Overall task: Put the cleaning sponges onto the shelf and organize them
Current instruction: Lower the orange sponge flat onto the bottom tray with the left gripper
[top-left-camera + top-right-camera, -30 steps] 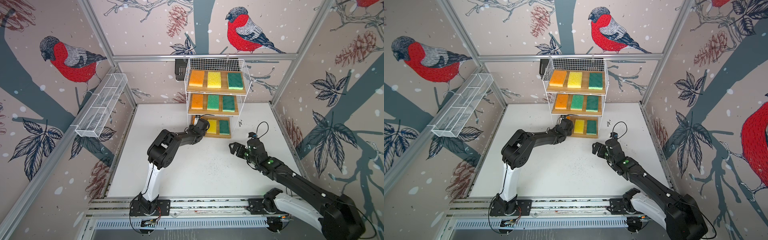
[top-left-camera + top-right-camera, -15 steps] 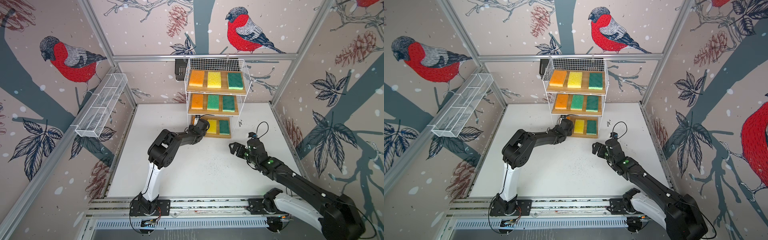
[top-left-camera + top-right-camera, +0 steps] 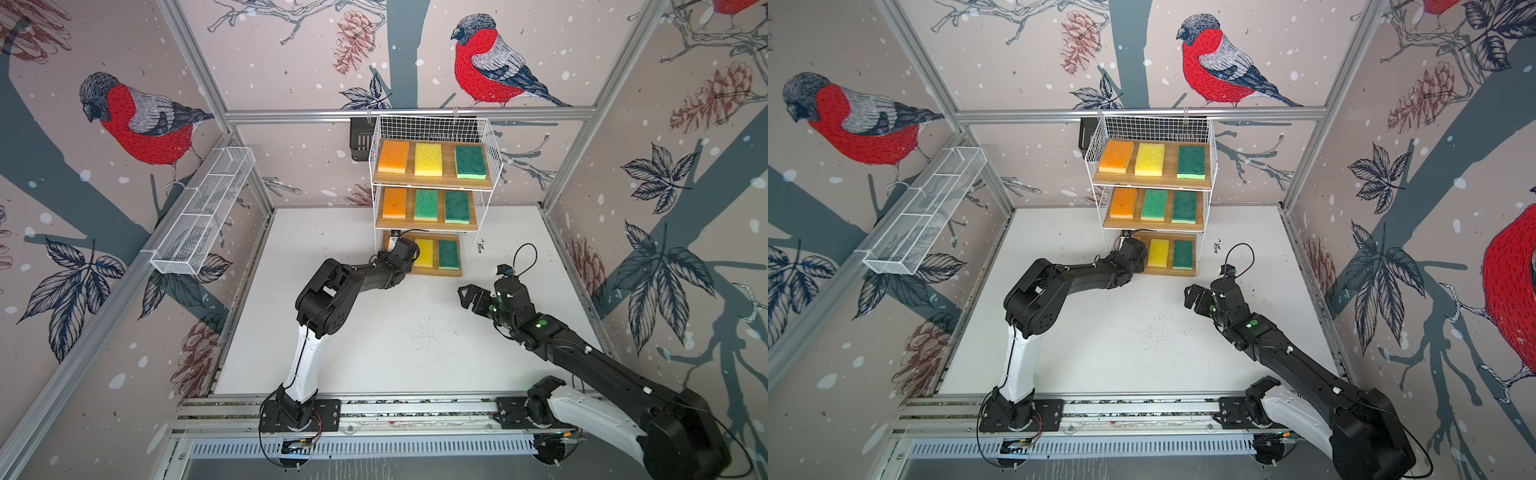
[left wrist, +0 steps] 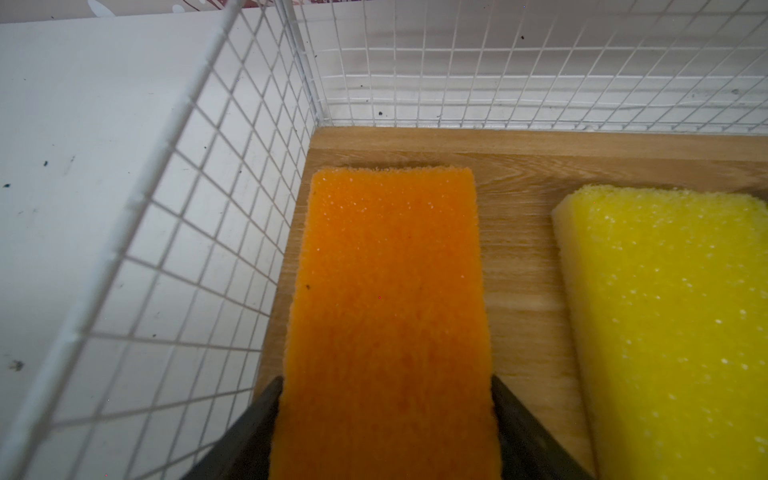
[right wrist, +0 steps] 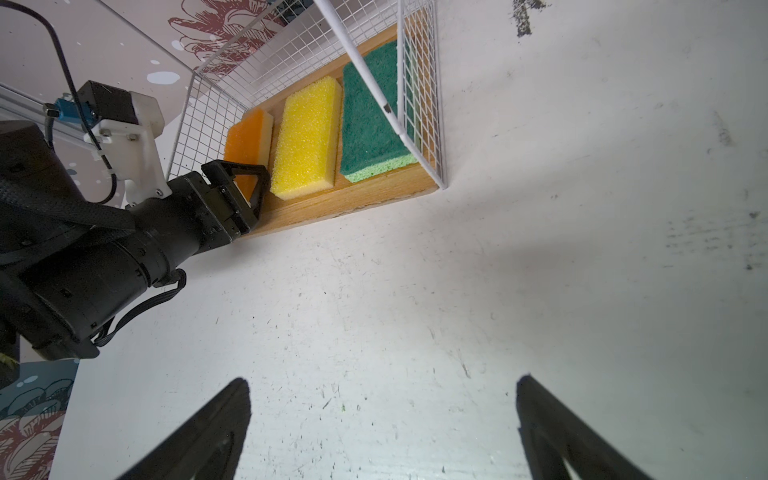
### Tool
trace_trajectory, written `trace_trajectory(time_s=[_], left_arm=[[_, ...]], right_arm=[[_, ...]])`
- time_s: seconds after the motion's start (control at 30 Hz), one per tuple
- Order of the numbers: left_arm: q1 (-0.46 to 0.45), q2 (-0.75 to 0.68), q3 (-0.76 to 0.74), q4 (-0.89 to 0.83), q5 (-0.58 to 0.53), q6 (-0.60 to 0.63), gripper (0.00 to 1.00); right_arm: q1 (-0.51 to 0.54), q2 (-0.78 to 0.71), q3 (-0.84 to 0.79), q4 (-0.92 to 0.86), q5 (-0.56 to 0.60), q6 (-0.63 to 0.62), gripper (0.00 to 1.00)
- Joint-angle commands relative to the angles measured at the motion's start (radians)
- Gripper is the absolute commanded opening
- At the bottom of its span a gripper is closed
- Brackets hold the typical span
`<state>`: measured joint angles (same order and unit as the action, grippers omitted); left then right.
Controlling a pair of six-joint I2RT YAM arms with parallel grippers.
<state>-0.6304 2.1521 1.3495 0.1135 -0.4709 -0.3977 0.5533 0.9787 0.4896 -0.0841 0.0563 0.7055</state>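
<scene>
The shelf (image 3: 432, 183) stands at the back, a white wire rack with three wooden boards. Its upper two boards hold three sponges each. On the bottom board lie a yellow sponge (image 3: 424, 252) and a green sponge (image 3: 449, 254). An orange sponge (image 4: 390, 311) lies flat at that board's left end, beside the wire side wall. My left gripper (image 4: 386, 380) reaches onto the bottom board, and its fingers touch both long sides of the orange sponge. My right gripper (image 5: 382, 382) hangs open and empty over the white table, in front of the shelf and to its right.
A long white mesh trough (image 3: 203, 212) hangs on the left wall. A small black basket (image 3: 360, 139) sits behind the shelf's top left corner. The shelf's wire side wall (image 4: 199, 216) runs close beside the left gripper. An aluminium rail (image 3: 374, 405) carries both arm bases along the front.
</scene>
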Motion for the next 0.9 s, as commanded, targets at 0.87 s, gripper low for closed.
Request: trace_trajectory(time_s=[0.87], left_arm=[[0.003, -0.049, 0.027, -0.109, -0.023, -0.047, 0.78]], right_arm=[[-0.001, -0.061, -0.019, 0.003, 0.010, -0.004, 0.99]])
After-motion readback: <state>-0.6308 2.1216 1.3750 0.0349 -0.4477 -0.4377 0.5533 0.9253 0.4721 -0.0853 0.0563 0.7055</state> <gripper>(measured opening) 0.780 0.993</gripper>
